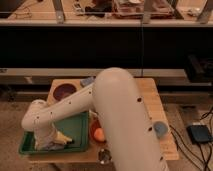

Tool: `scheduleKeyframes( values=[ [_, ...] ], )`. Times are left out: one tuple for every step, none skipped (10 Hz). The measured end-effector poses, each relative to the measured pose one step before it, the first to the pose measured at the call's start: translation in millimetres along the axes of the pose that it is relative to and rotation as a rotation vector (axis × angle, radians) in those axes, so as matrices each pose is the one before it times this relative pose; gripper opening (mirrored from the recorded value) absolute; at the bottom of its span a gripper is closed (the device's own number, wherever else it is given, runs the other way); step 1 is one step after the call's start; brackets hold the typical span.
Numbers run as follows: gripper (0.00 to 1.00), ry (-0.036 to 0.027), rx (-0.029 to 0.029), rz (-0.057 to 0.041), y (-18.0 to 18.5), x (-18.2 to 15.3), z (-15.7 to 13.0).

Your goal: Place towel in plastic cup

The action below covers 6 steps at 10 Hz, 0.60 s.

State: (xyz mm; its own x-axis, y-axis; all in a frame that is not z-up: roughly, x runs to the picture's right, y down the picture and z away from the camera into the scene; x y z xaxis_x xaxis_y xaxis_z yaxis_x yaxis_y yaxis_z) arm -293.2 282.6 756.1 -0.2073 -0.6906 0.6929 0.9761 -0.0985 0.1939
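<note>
My gripper [48, 145] is down in the green tray [79, 127] at the front left, mostly hidden under my white wrist. Its jaws stand wide, with nothing seen held between them. A pale grey-blue patch that looks like the towel [56, 146] lies in the tray right at the gripper. A yellow banana lies beside it. The pale blue plastic cup [160, 129] stands on the wooden table [150, 100] near its right front edge, far from the gripper. My arm's thick link covers the table's middle.
An orange-brown bowl [96, 133] sits just right of the tray. A dark metallic cup [104, 156] is at the front edge. A dark round bowl [65, 91] and a blue block [87, 81] are at the back left. A black box [199, 134] lies on the floor to the right.
</note>
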Motion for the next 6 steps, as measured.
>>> scheduleKeyframes(
  values=[
    [0.80,0.00119,0.00146,-0.00977,-0.56,1.96,3.58],
    [0.80,0.00159,0.00214,-0.01916,-2.65,3.58,4.56],
    [0.79,-0.00125,0.00596,-0.01786,-4.54,3.66,3.99],
    [0.71,0.00082,0.00907,-0.01794,-5.79,5.35,4.10],
    [0.62,0.00072,0.00770,-0.00839,-4.53,3.63,2.39],
    [0.53,0.00088,0.00654,-0.00967,-5.52,3.36,1.65]
  ],
)
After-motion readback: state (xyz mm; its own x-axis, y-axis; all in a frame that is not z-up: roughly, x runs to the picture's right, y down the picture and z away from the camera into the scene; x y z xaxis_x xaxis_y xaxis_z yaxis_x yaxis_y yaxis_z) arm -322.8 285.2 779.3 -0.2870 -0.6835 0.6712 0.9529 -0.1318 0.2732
